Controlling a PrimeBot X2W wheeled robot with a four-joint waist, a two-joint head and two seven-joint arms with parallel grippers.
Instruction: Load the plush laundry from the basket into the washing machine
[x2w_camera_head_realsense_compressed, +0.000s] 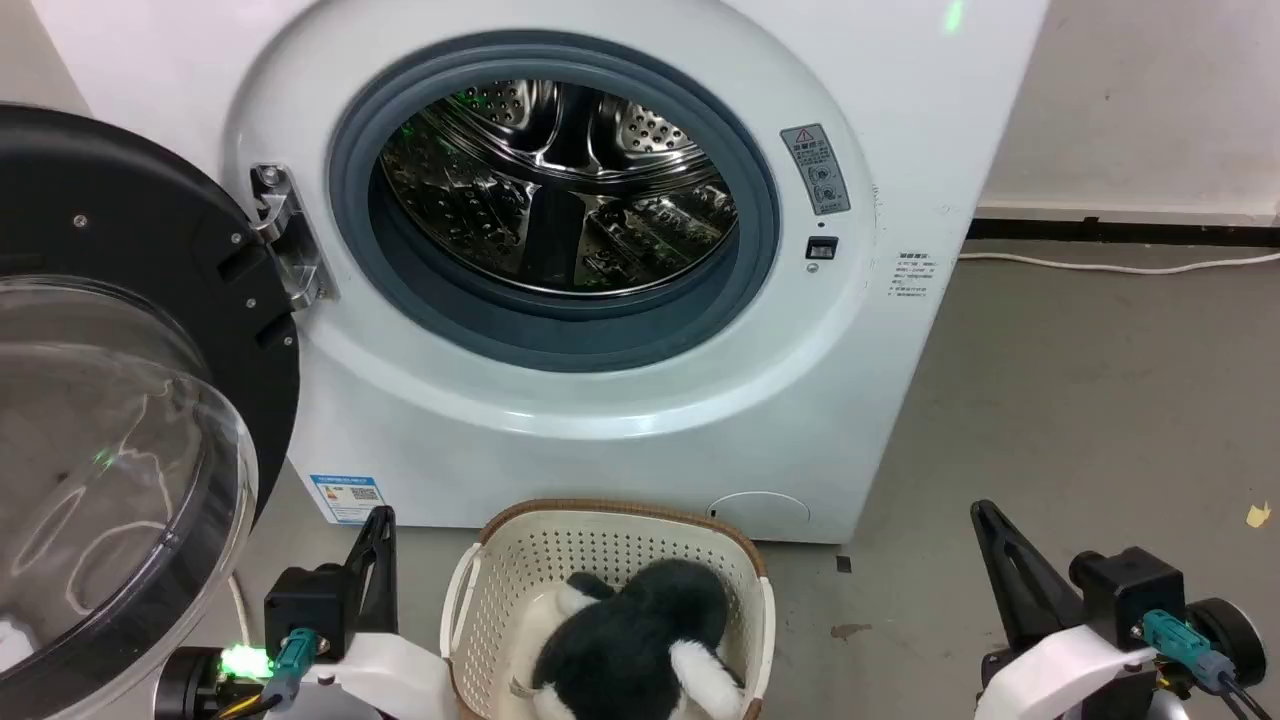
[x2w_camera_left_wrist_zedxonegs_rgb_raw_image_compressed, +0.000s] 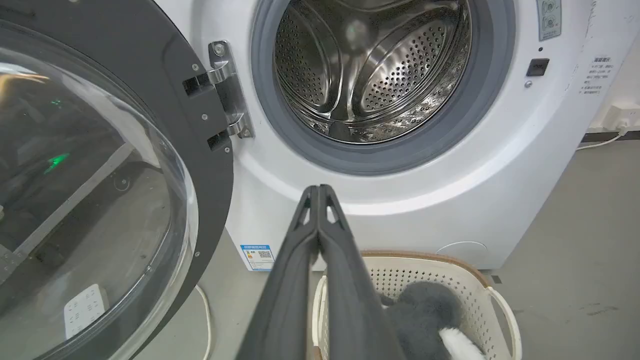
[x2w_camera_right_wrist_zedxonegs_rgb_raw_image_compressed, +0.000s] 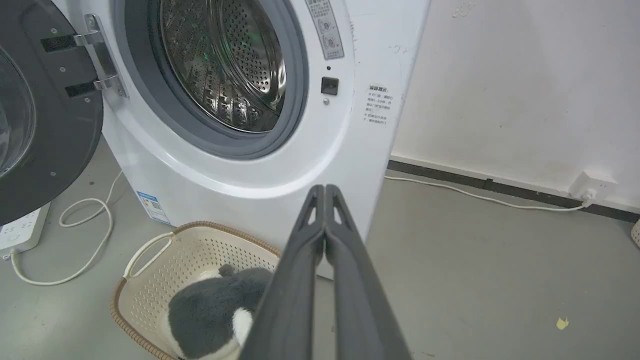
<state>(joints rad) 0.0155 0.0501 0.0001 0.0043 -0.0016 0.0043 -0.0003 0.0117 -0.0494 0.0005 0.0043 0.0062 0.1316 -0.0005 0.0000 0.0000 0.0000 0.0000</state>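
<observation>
A fluffy black plush toy with white patches (x2w_camera_head_realsense_compressed: 640, 645) lies inside the cream basket (x2w_camera_head_realsense_compressed: 520, 570) on the floor in front of the white washing machine (x2w_camera_head_realsense_compressed: 900, 120). The machine's door (x2w_camera_head_realsense_compressed: 120, 400) hangs wide open at the left, and the steel drum (x2w_camera_head_realsense_compressed: 555, 190) behind it holds nothing. My left gripper (x2w_camera_head_realsense_compressed: 380, 520) is shut and empty, just left of the basket. My right gripper (x2w_camera_head_realsense_compressed: 985, 515) is shut and empty, well to the basket's right. The left wrist view shows the shut fingers (x2w_camera_left_wrist_zedxonegs_rgb_raw_image_compressed: 318, 192) above the basket (x2w_camera_left_wrist_zedxonegs_rgb_raw_image_compressed: 450, 270) and toy (x2w_camera_left_wrist_zedxonegs_rgb_raw_image_compressed: 425, 315); the right wrist view shows the toy (x2w_camera_right_wrist_zedxonegs_rgb_raw_image_compressed: 210, 310) too.
The open door's clear dome (x2w_camera_left_wrist_zedxonegs_rgb_raw_image_compressed: 90, 200) crowds the left side beside my left arm. A white cable (x2w_camera_right_wrist_zedxonegs_rgb_raw_image_compressed: 85, 220) and a power strip (x2w_camera_right_wrist_zedxonegs_rgb_raw_image_compressed: 20, 232) lie on the floor left of the machine. Another cable (x2w_camera_head_realsense_compressed: 1110, 265) runs along the wall. Grey floor (x2w_camera_head_realsense_compressed: 1100, 420) stretches to the right.
</observation>
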